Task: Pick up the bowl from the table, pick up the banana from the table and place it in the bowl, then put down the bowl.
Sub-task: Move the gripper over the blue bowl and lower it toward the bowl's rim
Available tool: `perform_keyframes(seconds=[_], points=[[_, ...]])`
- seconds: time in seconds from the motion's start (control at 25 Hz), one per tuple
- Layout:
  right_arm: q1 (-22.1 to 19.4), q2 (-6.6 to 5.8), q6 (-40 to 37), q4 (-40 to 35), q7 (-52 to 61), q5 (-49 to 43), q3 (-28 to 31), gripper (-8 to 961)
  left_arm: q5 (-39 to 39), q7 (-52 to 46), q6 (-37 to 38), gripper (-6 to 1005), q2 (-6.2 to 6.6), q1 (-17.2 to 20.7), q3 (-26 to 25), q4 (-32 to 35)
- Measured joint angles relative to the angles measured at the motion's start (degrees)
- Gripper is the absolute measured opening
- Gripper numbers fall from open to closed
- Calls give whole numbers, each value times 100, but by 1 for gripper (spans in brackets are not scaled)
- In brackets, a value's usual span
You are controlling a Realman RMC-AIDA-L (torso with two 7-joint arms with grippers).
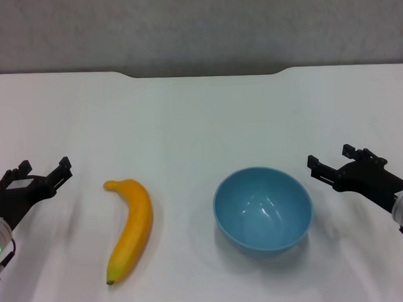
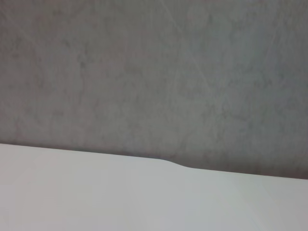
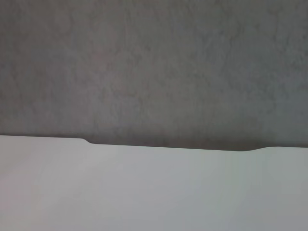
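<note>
A light-blue bowl (image 1: 263,210) stands upright and empty on the white table (image 1: 200,111), right of centre. A yellow-orange banana (image 1: 131,227) lies on the table left of the bowl, apart from it, stem end away from me. My left gripper (image 1: 43,167) is open and empty to the left of the banana. My right gripper (image 1: 331,157) is open and empty to the right of the bowl, close to its rim but apart. Both wrist views show only the table's far edge and a grey wall; bowl and banana are out of view there.
The table's far edge has a shallow notch (image 1: 205,73) in front of a grey wall (image 1: 196,24). The notch also shows in the right wrist view (image 3: 168,144), and one end of it in the left wrist view (image 2: 178,165).
</note>
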Motion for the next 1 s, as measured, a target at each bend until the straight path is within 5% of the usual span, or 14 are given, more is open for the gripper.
perform_keyframes(seconds=[0.16,0.72,1.0], points=[[0,-1,-3,-12,-32,0,-36,900,-5,-40,14,903,-3,-1,-28,-4],[-493,-102,-85,-1212,307,-144,-347,896,45,-112,-135,903,19,103,17,-59],[-508,-170,-1480,-2602,3512,-3223,-188,892,63,-117,-96,903,40,144,141,-62]])
